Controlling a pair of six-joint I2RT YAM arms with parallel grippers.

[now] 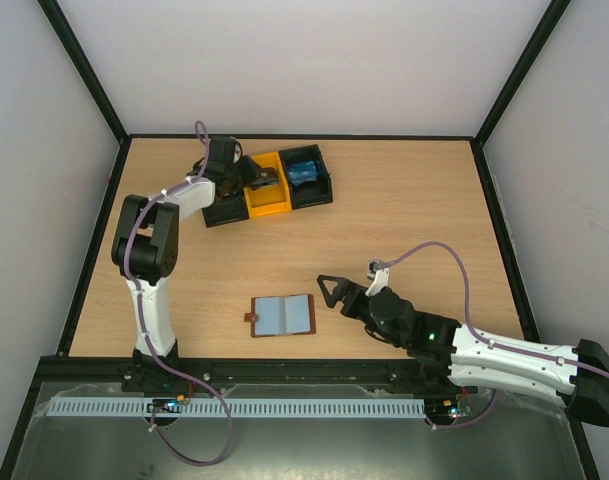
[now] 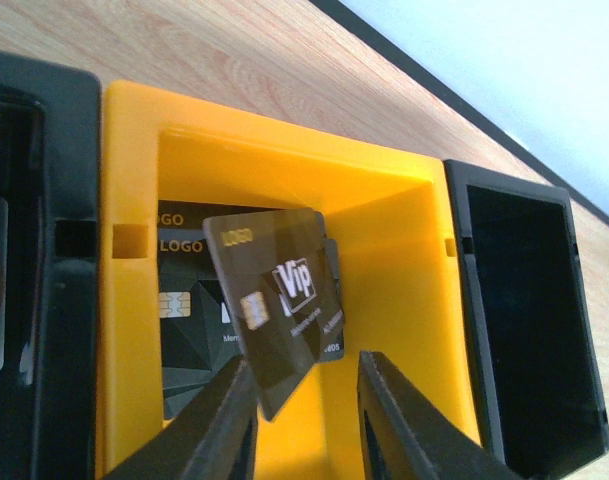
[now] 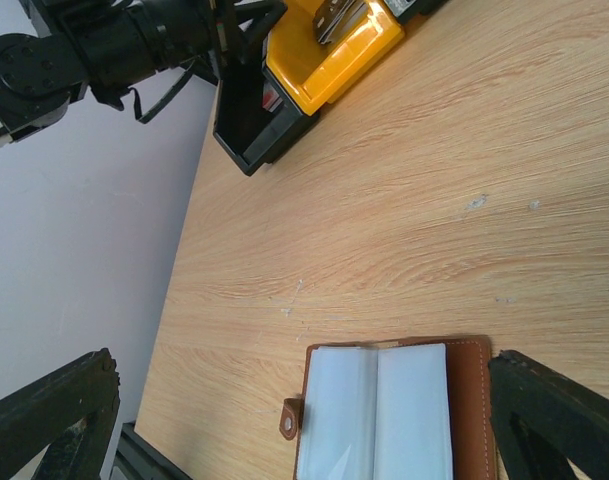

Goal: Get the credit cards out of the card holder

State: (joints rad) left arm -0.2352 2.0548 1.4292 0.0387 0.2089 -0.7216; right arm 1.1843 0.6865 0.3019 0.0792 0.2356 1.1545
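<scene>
Hovering over the yellow bin (image 2: 404, 250), the left gripper (image 2: 306, 385) has its fingers (image 2: 219, 430) parted — a black card (image 2: 274, 310) tilts between them, perhaps leaning on one finger. The right gripper (image 1: 331, 290) is spread wide just beside the wallet (image 1: 282, 316), which lies open on the table (image 1: 414, 220).

The tilted black card (image 2: 282, 325) reads "LOGO" at its eleven o'clock corner and "VIP" at centre. At its nine o'clock, the flat black card (image 2: 189, 350) in the yellow bin (image 2: 404, 290) shows "LOGO".

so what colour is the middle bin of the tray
The middle bin is yellow; left wrist view.
</scene>
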